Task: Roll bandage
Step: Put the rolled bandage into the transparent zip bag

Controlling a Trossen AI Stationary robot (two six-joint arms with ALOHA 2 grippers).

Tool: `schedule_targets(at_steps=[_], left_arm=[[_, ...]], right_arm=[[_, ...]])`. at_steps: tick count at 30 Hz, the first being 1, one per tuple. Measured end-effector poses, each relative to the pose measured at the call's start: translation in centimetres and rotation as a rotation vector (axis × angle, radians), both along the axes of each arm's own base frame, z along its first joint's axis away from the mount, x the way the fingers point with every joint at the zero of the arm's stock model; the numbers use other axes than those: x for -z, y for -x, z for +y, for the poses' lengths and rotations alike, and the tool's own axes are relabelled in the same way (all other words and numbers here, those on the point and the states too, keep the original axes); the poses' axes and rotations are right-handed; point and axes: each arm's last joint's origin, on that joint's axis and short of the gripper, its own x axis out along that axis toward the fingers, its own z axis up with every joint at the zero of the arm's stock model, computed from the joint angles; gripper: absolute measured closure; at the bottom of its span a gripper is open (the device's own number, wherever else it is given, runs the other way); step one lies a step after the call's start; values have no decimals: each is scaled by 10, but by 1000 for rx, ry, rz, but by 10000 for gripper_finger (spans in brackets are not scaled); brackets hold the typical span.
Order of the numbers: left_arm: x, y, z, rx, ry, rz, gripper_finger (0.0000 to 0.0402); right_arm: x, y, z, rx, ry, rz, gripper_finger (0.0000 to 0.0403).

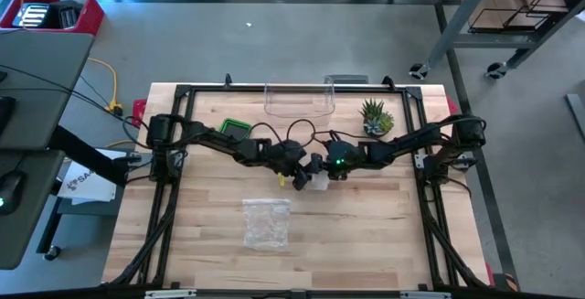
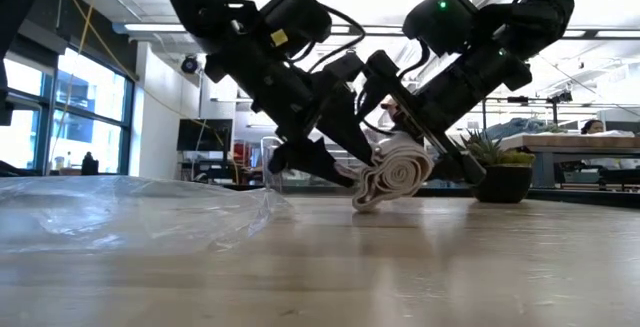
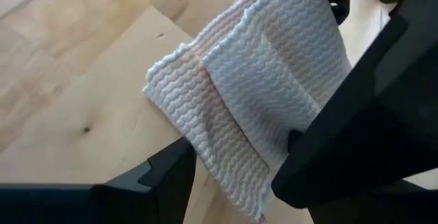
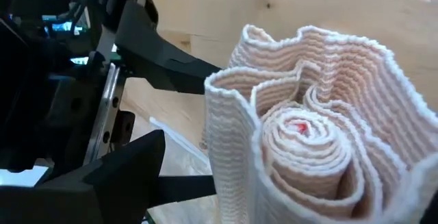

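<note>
The half-rolled bandage [image 2: 395, 175] sits between both claws, left claw [image 1: 294, 173] partly open and right claw [image 1: 315, 171] spread wide around it just above the worktop [image 1: 366, 235].

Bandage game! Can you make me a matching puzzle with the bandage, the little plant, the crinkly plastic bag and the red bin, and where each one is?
Things:
1. bandage
2. plant
3. plastic bag
4. red bin

Places:
A. on the floor, beyond the table's corner
B. between both grippers, mid-table
C. flat on the table's near part
D. near the table's far edge

Pairs: 1-B, 2-D, 3-C, 4-A
</note>
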Motion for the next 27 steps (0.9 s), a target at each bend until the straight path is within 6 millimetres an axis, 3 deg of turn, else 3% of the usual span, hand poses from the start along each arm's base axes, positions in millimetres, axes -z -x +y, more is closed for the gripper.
schedule_targets(at_steps=[11,15,19,25,27], left_arm=[[1,-2,0,13,-16,-19,177],[2,-3,0,11,-15,-24,177],[3,-3,0,4,-5,-29,177],[3,-4,0,4,0,-37,177],[3,-4,0,9,0,-38,177]], right_arm=[[0,0,2,-10,71,-5,18],[0,0,2,-6,65,-6,46],[1,0,2,-5,62,7,135],[3,2,2,-23,78,21,347],[3,1,2,-37,95,15,360]])
